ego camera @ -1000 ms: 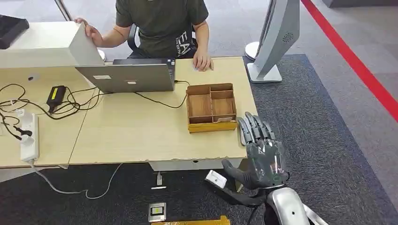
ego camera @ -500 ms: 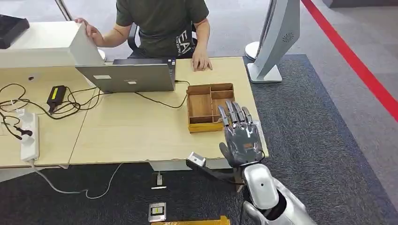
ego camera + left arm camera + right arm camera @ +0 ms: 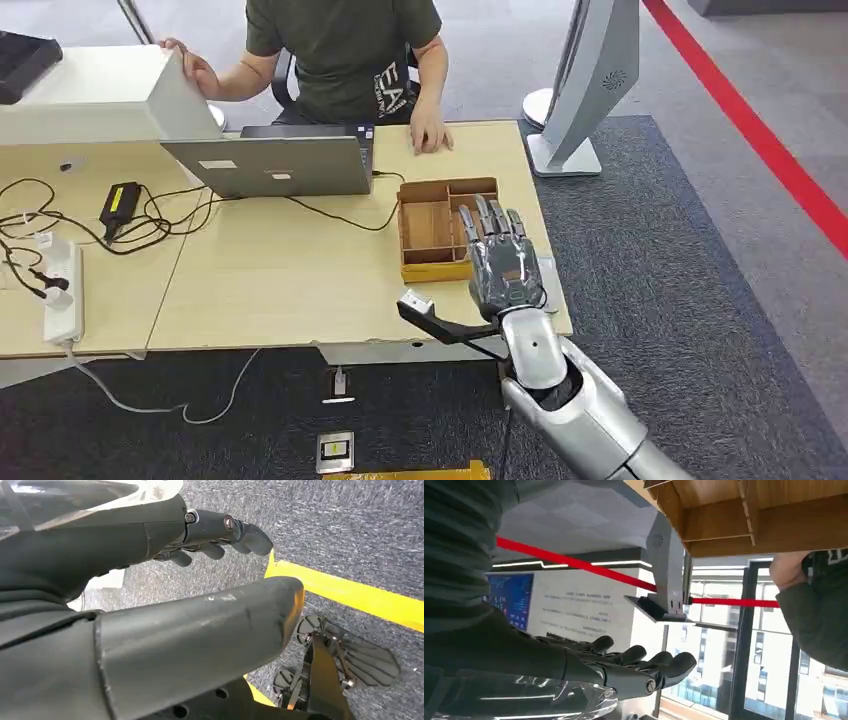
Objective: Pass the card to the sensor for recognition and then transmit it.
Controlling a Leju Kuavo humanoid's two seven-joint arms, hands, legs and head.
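Card (image 3: 547, 272): pale, flat, lying on the worktop (image 3: 300, 290) at its far side, beyond the wooden tray (image 3: 430, 225). It is mostly covered by the seated person's hand, so its face is not legible. Sensor (image 3: 590, 80): pale flat pad on the worktop's right edge, beside the wooden tray, well apart from the card.

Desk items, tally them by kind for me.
Laptop: 1
Wooden tray: 1
Power strip: 1
Power adapter: 1
White box: 1
Total: 5
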